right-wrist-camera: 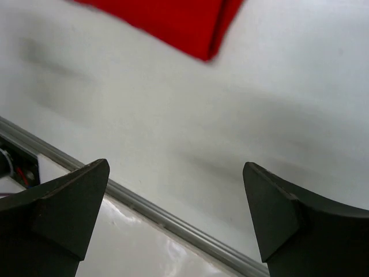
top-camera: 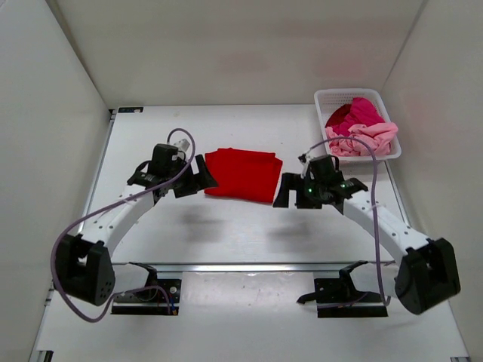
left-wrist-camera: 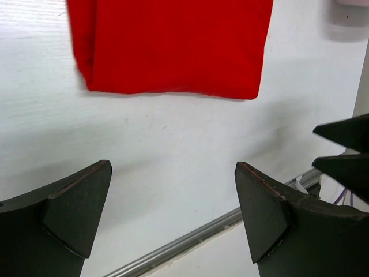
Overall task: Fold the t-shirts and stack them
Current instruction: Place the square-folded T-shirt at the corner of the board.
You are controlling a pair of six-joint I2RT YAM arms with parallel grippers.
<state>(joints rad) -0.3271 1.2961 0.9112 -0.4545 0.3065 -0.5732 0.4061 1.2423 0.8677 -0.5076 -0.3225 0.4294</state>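
Note:
A bright red t-shirt [top-camera: 243,173] lies folded flat as a rectangle on the table's middle. It also shows in the left wrist view [left-wrist-camera: 173,43] and its corner in the right wrist view [right-wrist-camera: 184,23]. My left gripper [top-camera: 200,175] is open and empty just left of the shirt, above the table. My right gripper [top-camera: 287,190] is open and empty just right of the shirt's near right corner. A magenta t-shirt [top-camera: 355,115] and a pale pink t-shirt [top-camera: 366,139] lie crumpled in the basket.
A white lattice basket [top-camera: 323,99] stands at the back right. A metal rail [top-camera: 256,266] runs across the near table; it shows in the left wrist view [left-wrist-camera: 184,245] and the right wrist view [right-wrist-camera: 173,222]. White walls surround the table.

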